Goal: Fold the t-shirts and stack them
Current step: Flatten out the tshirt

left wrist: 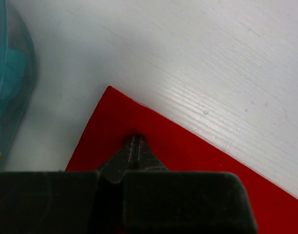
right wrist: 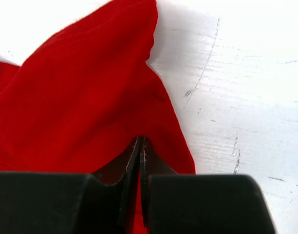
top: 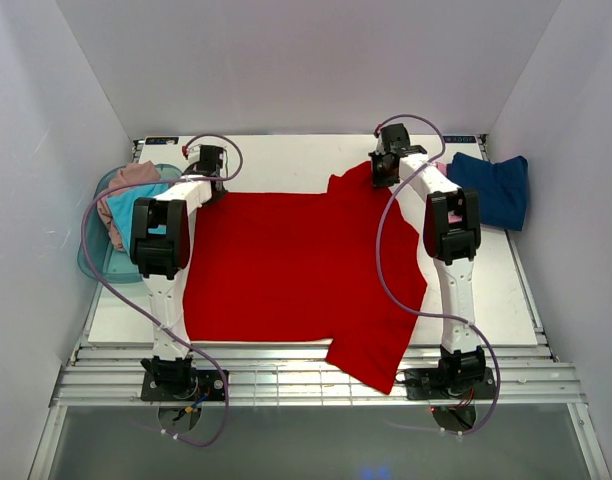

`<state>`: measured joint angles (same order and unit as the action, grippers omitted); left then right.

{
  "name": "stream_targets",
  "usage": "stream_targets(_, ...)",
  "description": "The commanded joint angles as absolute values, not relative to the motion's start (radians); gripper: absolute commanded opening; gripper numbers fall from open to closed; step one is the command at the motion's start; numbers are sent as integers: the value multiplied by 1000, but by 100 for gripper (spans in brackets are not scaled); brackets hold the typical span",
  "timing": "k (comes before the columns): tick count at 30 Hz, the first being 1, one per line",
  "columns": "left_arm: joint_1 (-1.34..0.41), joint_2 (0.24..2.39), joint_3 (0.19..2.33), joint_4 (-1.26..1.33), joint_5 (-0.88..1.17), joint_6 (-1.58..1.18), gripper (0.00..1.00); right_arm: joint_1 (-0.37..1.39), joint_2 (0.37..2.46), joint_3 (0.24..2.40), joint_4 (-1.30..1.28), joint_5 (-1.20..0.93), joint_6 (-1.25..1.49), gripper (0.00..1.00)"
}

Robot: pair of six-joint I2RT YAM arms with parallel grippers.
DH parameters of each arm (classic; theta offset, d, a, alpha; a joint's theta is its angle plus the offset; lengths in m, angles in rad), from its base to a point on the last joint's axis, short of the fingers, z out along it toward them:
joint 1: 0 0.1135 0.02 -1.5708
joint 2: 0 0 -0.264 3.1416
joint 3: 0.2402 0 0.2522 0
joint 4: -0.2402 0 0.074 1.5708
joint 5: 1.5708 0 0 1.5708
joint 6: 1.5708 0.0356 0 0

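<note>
Lift evenly with left gripper (left wrist: 135, 139) and right gripper (right wrist: 140, 141), both closed and apparently pinching the far edge of the bright red cloth t-shirt (top: 296, 260) spread across the white table (top: 286, 158), holding that edge taut while folding.

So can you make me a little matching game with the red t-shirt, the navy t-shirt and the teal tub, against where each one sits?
Things:
1. red t-shirt
2. navy t-shirt
3. teal tub

Places:
A. by the left edge of the table
B. spread across the middle
C. bunched at the far right

Pairs: 1-B, 2-C, 3-A.
</note>
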<state>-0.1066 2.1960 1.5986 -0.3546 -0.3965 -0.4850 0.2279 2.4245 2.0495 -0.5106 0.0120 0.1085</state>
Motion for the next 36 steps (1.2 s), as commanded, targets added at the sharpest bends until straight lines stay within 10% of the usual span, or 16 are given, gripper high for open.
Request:
stream_targets(1,-100,2246,1624,-407,-331,-477,0,207,2465,2109,-543,-35,100,8)
stream_targets(11,-100,2211,1723,-391,-299,-462,12,196,2340,2039,-379,-72,60,21)
stream_targets(13,-98,2197,1727,-382,-325,-462,27,195,2342,2049,-370,-75,60,40)
stream_targets(19,-98,2197,1732,-387,-374,-443,71,184,2405,2134,-380,-74,71,53)
stream_targets(36,-49,2281,1799,-354,-419,-376,74,161,2545,2217,-345,-150,110,55)
